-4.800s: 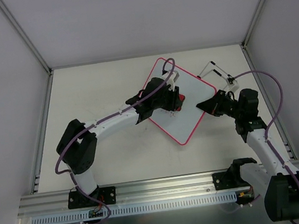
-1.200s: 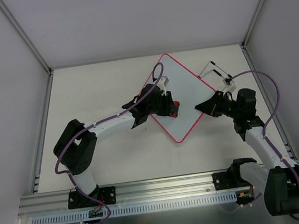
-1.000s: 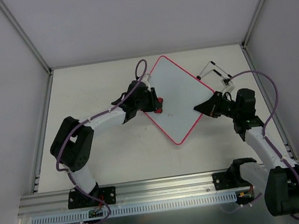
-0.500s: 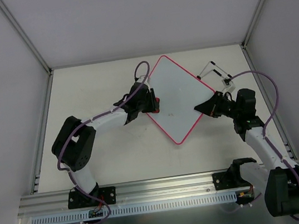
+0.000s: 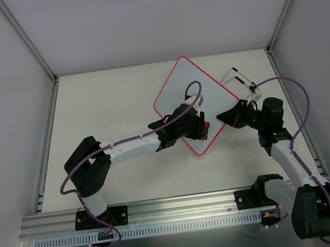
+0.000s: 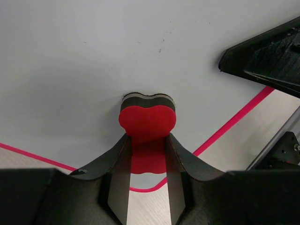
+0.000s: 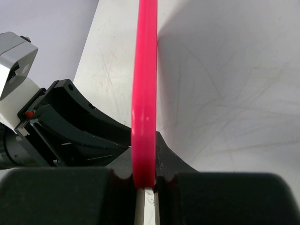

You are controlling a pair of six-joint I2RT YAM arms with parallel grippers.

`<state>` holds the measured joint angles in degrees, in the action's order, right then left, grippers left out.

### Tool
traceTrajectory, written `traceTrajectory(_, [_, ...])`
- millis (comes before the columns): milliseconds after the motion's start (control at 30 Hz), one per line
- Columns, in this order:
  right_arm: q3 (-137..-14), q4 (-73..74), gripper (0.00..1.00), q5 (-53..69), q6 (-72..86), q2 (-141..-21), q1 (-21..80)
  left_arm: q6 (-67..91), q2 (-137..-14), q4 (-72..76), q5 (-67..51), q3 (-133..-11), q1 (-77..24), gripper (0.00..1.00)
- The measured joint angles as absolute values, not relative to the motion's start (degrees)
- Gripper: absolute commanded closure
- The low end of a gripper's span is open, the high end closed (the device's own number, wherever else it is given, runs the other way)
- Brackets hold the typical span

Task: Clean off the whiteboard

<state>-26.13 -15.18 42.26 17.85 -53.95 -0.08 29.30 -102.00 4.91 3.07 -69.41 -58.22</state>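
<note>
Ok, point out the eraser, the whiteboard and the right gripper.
eraser (image 6: pixel 147 123), left wrist view, on its red lobed end.
whiteboard (image 5: pixel 188 89), top external view, on bare white surface.
right gripper (image 5: pixel 220 117), top external view, at the fingertips on the board's edge.

The table (image 5: pixel 107 107) is a pale off-white surface, faintly scuffed. The whiteboard (image 5: pixel 191 88) is held up off it, tilted, by the right gripper, turned so that its corners point like a diamond's, white with a thin pink-red frame. Just beside the whiteboard's far right edge rests a small white-and-black wire-like frame (image 5: pixel 237 79); whether the two touch is unclear. Nearer than the whiteboard, an aluminium rail (image 5: pixel 183 204) runs along the table's edge.
</note>
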Motion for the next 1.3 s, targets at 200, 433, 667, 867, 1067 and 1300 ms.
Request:
traceTrajectory(200, [-26.13, -15.22, 1.0, 42.37, 17.93, -53.95, -0.08, 29.5, -101.71, 4.49, 2.26, -69.56, -57.49, 1.0])
traceTrajectory(433, [-26.02, -15.2, 1.0, 42.96, 19.7, -53.95, 0.45, 29.67, -101.12, 5.26, 0.1, -67.75, -49.76, 1.0])
traceTrajectory(667, [-26.0, -14.15, 1.0, 46.04, 21.71, -53.93, 1.37, 27.86, -101.89, 4.73, 0.58, -68.31, -39.86, 1.0])
traceTrajectory(867, [-26.0, -14.24, 1.0, 45.21, 22.65, -53.93, 1.32, 25.69, -104.97, 3.66, 0.05, -72.29, -38.68, 1.0])
traceTrajectory(1067, [-26.0, -14.22, 1.0, 44.56, 23.2, -53.93, 1.13, 22.61, -105.97, 3.05, 0.27, -74.76, -40.88, 1.0])
traceTrajectory(1300, [-25.76, -12.67, 1.0, 43.68, 23.53, -53.93, 0.56, 18.11, -105.54, 3.07, 0.8, -78.59, -51.77, 1.0])
